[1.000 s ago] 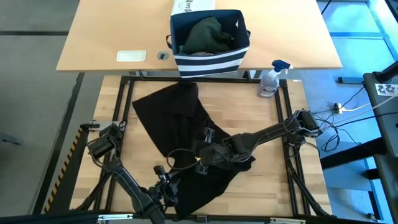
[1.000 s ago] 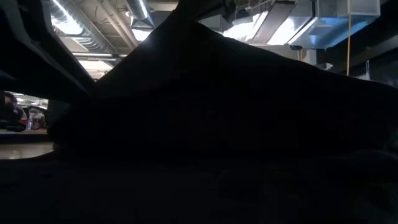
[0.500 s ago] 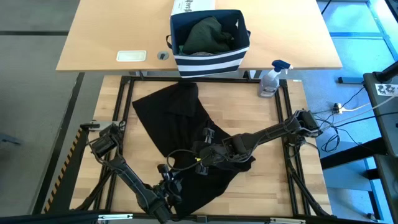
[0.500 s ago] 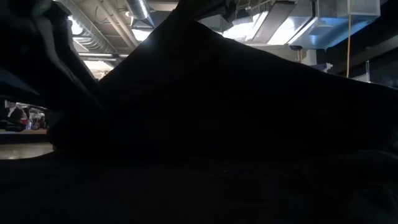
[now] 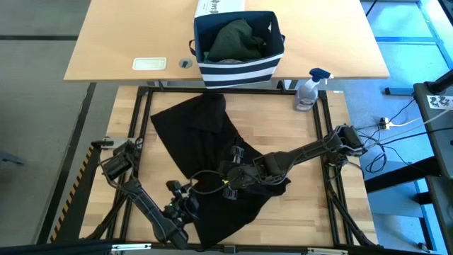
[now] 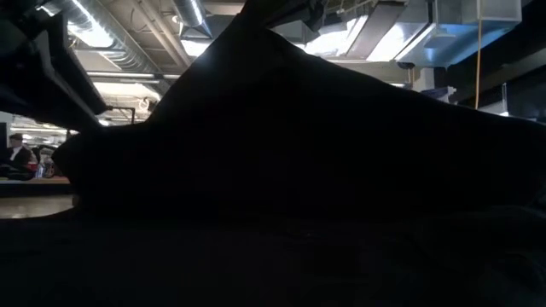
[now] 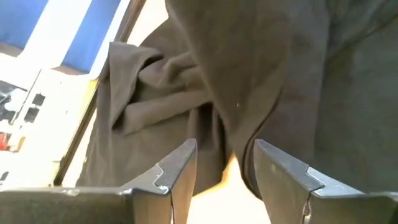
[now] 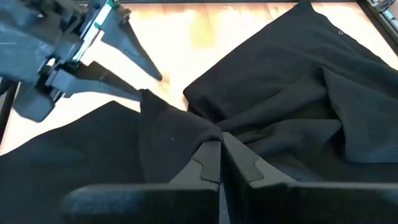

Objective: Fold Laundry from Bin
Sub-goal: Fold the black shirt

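Right wrist view, black garment [image 8: 267,118] pinched in right tool [image 8: 219,163]

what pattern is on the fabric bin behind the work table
Dark navy fabric bin with white horizontal stripes; high view.

Overhead, silver ducts [image 6: 388,26] and strip lights [image 6: 90,19] cross the ceiling; grey floor [image 5: 35,78] flanks the wooden worktop [image 5: 283,134].

The left tool [image 5: 185,203] now sits further toward the left of the high view than a second ago, still at the black garment [image 5: 205,138] edge it was reaching into. In the low view, the dark shape at the upper left has pulled back, opening more ceiling behind.
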Controlling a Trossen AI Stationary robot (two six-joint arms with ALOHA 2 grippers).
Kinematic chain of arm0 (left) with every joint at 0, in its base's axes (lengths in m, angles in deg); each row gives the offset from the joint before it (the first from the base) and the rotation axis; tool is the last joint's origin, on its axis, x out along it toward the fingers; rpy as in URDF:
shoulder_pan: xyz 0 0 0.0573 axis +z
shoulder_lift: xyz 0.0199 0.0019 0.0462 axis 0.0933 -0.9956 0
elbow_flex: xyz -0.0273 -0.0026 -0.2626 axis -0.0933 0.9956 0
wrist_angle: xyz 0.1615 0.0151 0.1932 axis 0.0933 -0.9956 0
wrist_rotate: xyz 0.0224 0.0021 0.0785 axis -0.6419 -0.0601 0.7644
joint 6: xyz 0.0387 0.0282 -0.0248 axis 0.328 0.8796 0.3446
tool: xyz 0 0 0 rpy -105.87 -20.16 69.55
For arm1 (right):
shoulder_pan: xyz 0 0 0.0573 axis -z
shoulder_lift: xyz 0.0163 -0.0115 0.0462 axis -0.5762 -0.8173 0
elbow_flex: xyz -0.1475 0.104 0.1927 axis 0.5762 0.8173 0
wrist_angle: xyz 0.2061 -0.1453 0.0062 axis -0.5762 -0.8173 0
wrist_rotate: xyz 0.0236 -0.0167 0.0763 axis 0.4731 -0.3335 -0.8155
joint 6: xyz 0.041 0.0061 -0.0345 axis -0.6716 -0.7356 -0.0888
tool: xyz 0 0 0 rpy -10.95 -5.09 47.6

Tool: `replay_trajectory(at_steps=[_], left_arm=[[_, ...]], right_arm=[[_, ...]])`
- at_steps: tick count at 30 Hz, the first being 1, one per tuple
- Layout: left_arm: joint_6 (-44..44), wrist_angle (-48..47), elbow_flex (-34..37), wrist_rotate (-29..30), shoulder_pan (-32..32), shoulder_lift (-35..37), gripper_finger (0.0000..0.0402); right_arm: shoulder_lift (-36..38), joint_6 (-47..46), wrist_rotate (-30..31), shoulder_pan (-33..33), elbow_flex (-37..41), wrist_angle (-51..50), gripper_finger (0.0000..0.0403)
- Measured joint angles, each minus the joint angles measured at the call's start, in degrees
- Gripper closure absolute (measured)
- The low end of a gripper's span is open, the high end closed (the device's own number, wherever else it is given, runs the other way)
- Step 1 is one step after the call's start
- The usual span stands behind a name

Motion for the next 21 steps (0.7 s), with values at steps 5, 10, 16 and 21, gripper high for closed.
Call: replay_trajectory(at_steps=[5,10,16,21], left_arm=[[-0.6,-0.3,0.0,-0.5,0.0,0.0,0.0248],[-0.6,1.2,0.0,-0.2,0.0,0.0,0.0248],[-0.2,2.7,0.0,0.2,0.0,0.0,0.0248],[-0.1,2.8,0.0,0.2,0.0,0.0,0.0248]], right_arm=[[0.0,0.0,-0.6,0.0,0.0,0.0,0.0403],[0.0,0.0,-0.6,0.0,0.0,0.0,0.0403],[0.0,0.0,-1.0,0.0,0.0,0.0,0.0403],[0.0,0.0,-1.0,-0.1,0.0,0.0,0.0403]])
